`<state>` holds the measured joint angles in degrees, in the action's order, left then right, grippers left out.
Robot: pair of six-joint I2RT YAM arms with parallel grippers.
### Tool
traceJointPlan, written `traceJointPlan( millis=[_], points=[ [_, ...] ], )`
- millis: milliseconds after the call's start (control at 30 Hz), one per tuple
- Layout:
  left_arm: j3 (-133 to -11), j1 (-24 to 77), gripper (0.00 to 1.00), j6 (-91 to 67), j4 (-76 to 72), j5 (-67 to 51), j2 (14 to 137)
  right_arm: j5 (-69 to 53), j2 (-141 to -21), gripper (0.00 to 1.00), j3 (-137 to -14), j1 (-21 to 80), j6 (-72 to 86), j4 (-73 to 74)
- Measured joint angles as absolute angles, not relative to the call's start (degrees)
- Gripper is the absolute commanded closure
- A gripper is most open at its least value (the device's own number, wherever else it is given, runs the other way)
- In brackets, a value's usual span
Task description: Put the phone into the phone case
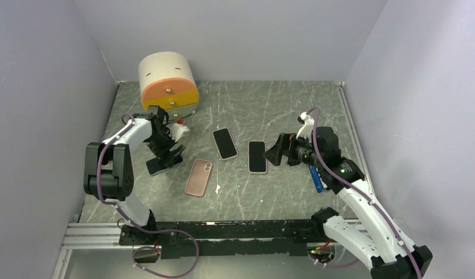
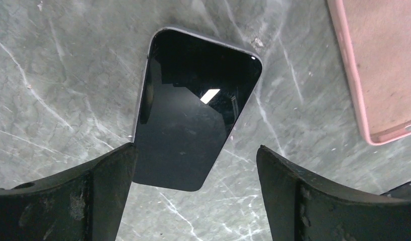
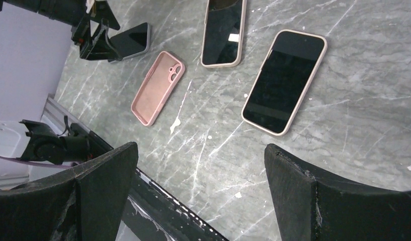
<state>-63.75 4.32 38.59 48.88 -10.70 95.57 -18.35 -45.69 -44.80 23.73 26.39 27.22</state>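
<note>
You have not started the real work yet: the phone case (image 1: 198,177) lies empty in the lower middle of the overhead view, hollow side up, and the phone (image 2: 193,110) sits apart from it toward the left, flat on the counter (image 1: 270,104). Your left hand (image 2: 194,147) hangs over the phone with its fingers spread wide. The phone's near end lies between them, close against one finger and clear of the other, so nothing is clamped. Your right hand (image 3: 201,146) is likewise spread and holds nothing, over bare counter in the right of the overhead view. What remains, I judge, is everything: grasp, carry, seat and press. The phone is a glossy black slab with rounded corners and a thin metallic edge, likely slippery. The case is matte pink, soft-looking, with a raised lip and a camera cut-out. The counter is hard grey-green stone veined in white. Two other phones (image 3: 284,80) with pale rims lie mid-frame.
</note>
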Motion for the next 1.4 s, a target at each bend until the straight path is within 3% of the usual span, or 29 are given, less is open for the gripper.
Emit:
traceJointPlan(
  millis=[600,1000,1400],
  points=[
    [-63.0,2.1,0.11,47.2,47.0,-10.7,99.6,-18.0,-46.7,0.01,-50.0,23.7,24.3,30.7],
    [-60.1,6.3,0.14,47.2,42.5,-9.1,98.3,-18.0,-43.8,0.01,-51.0,23.7,24.0,30.9],
    [-60.4,6.7,0.51,42.0,42.5,-9.7,98.3,-18.7,-40.3,0.01,-50.3,23.7,25.1,30.8]
  ],
)
